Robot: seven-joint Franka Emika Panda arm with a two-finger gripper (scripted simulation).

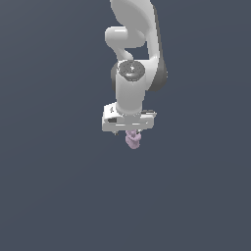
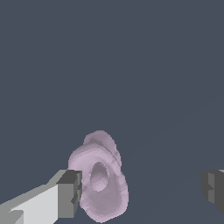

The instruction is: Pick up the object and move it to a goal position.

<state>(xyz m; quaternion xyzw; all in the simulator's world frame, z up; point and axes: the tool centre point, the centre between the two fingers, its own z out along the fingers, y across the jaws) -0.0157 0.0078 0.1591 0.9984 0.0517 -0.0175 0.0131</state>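
- Plain dark slate-blue background fills both views.
- Small pale lilac-pink knobbly object (image 2: 101, 177) (image 1: 133, 139) sits between the jaws, just below the white gripper (image 1: 128, 131) (image 2: 142, 190).
- Jaws stand wide apart: one dark grey finger pad (image 2: 70, 194) touches the object's side, the other is well clear.
- White-grey robot arm (image 1: 131, 59) rises above.

1. The flat dark grey-blue worktop (image 1: 54, 196) is bare on every side of the white robot arm (image 1: 131, 93).
2. The only thing in the way is the small, lumpy, pale lilac-pink object (image 2: 101, 177).
3. It sits between the fingers of the white gripper (image 2: 141, 190), right against one grey finger pad (image 2: 70, 192).
4. A wide gap lies between the object and the other pad (image 2: 213, 187).
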